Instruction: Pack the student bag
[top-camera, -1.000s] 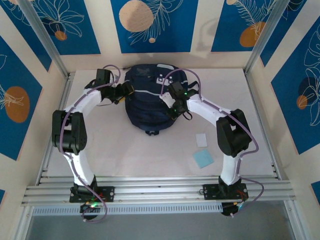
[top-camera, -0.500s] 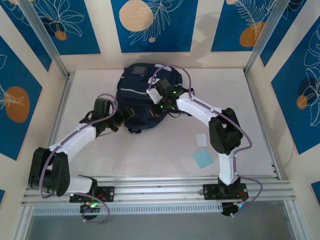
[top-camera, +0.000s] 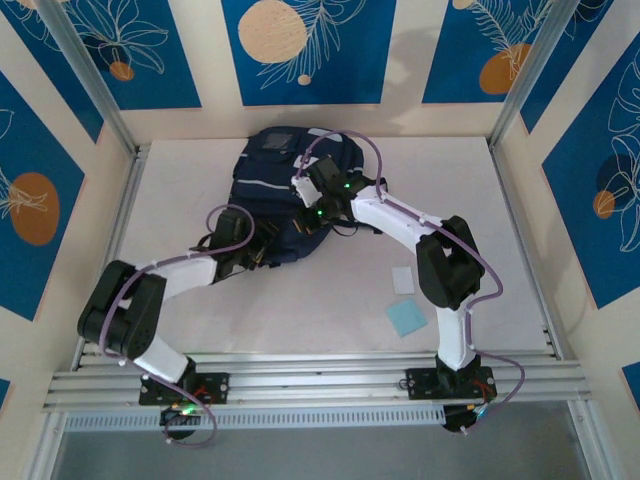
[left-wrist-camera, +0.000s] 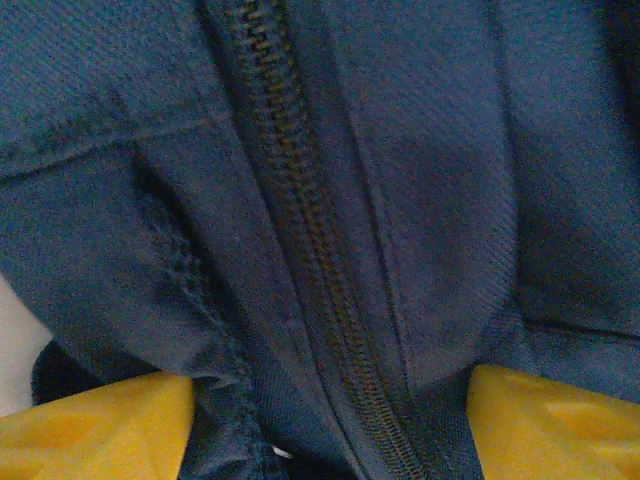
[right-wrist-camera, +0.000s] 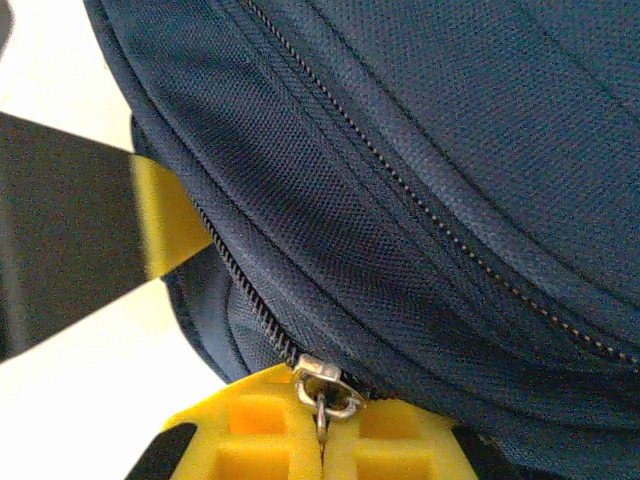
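The desk (top-camera: 300, 310) carries the student bag (top-camera: 272, 185) at its far centre, lying flat. The left gripper (left-wrist-camera: 330, 425) stands with fingers (left-wrist-camera: 100, 420) apart, straddling a zipper seam (left-wrist-camera: 300, 230) on the bag's near-left side. The right gripper (right-wrist-camera: 322, 445) is closed tight on the metal zipper pull (right-wrist-camera: 322, 385) at the bag's edge.

top view looks down; both wrist views hug the student bag (top-camera: 265, 175).

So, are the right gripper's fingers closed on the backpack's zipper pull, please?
Yes, the yellow fingers of the right gripper meet around the metal zipper pull on the navy backpack.
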